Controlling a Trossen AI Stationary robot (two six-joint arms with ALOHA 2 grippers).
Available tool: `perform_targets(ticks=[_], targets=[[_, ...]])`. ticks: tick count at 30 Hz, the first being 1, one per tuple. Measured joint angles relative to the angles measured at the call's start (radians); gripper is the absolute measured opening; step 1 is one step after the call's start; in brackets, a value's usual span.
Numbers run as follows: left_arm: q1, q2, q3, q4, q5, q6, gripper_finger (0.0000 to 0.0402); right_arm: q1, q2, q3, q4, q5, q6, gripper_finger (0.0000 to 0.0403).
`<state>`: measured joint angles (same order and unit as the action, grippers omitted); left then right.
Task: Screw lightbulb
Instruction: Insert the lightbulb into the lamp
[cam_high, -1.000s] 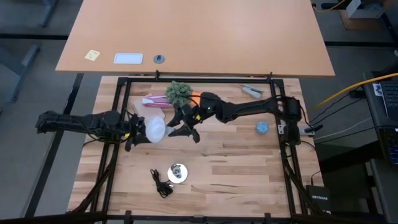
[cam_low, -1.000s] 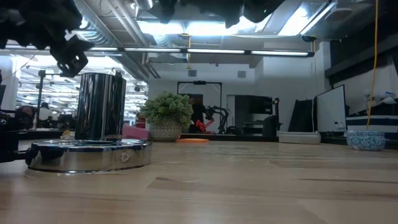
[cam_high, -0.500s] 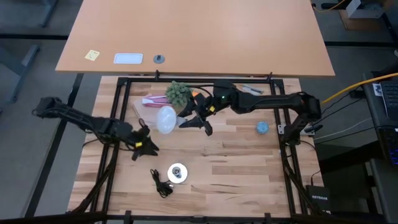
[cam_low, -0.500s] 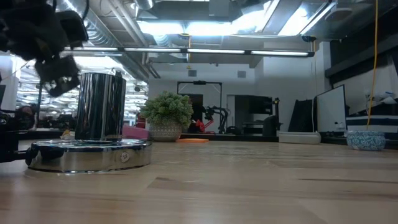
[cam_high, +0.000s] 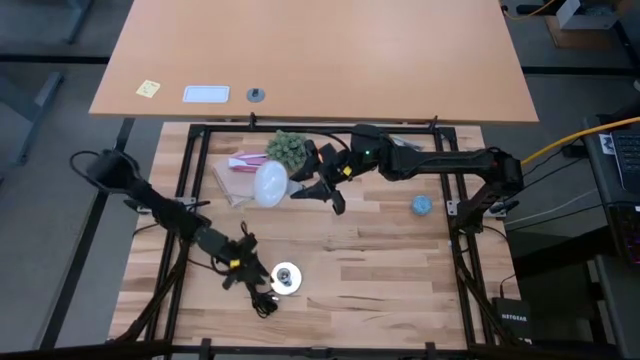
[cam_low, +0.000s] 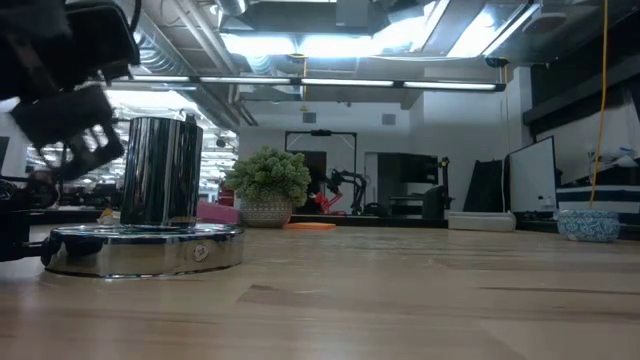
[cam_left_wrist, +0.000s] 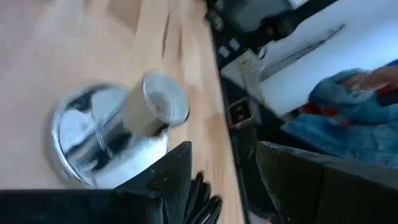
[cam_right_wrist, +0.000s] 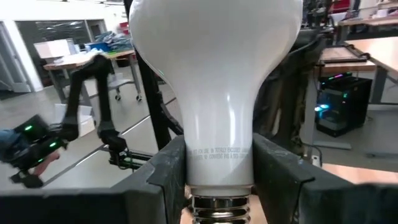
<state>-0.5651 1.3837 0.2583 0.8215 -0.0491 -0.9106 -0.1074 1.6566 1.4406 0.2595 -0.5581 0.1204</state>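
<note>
My right gripper (cam_right_wrist: 214, 177) has its two dark fingers (cam_right_wrist: 163, 180) pinched on the narrow neck of the frosted white glass lightbulb (cam_right_wrist: 214, 74), just above its grey threaded metal screw base (cam_right_wrist: 219, 208). The dome points away from the wrist. From overhead, the right gripper (cam_high: 305, 185) holds the lightbulb (cam_high: 270, 184) up at the far left of the pale wooden slatted table (cam_high: 400, 270), just beside a small green potted plant (cam_high: 287, 148) and a pink paper packet (cam_high: 240, 162).

I judge the bulb light, rigid and brittle: thin glass, smooth enough to slip under a twist. The neck where I have it is a sound hold, since it is the stiffest part and leaves the thread free, and I would squeeze no harder than needed. The dome I would leave alone.

My left gripper (cam_high: 240, 268) is low at the near left, just beside the flat round silver socket disc (cam_high: 285, 278) with its upright chrome collar (cam_left_wrist: 157, 109). Its fingers stand apart with nothing between them. A thin black cord (cam_high: 258, 295) lies coiled at the near side of the disc. Whether a finger touches the disc I cannot tell; the wrist view is smeared.

The disc looks light and loose on the wood, so I expect it to spin unless steadied. Bulb and socket are well apart. A small blue round object (cam_high: 422, 205) sits far right, out of the way.
</note>
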Motion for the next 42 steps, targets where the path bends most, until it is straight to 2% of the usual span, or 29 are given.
perform_targets(ticks=[7, 11, 19, 23, 31, 36, 39, 42], targets=[[-0.060, 0.237, 0.152, 0.003, -0.002, 0.008, 0.0170, 0.000, 0.000, 0.000, 0.007, 0.001, 0.000, 0.0156], [-0.049, 0.326, 0.219, 0.002, -0.077, 0.055, 0.0170, 0.002, 0.000, 0.000, 0.006, 0.001, 0.000, 0.0156], [0.032, 0.371, 0.243, -0.006, -0.249, 0.162, 0.0170, 0.002, 0.000, 0.000, 0.008, -0.049, 0.005, 0.0156], [0.100, 0.371, 0.243, -0.006, -0.275, 0.243, 0.0170, 0.003, 0.001, 0.000, 0.008, -0.076, 0.005, 0.0156], [0.271, 0.371, 0.243, -0.001, -0.278, 0.426, 0.0170, 0.003, 0.001, 0.000, 0.007, -0.090, 0.005, 0.0156], [0.360, 0.372, 0.243, 0.021, -0.273, 0.449, 0.0170, 0.003, 0.001, 0.000, 0.007, -0.089, 0.005, 0.0156], [0.378, 0.372, 0.246, 0.072, -0.198, 0.442, 0.0170, 0.003, 0.001, 0.000, 0.007, -0.089, 0.005, 0.0156], [0.371, 0.372, 0.247, 0.160, -0.071, 0.440, 0.0170, 0.003, 0.001, 0.000, 0.008, -0.089, 0.005, 0.0156]])
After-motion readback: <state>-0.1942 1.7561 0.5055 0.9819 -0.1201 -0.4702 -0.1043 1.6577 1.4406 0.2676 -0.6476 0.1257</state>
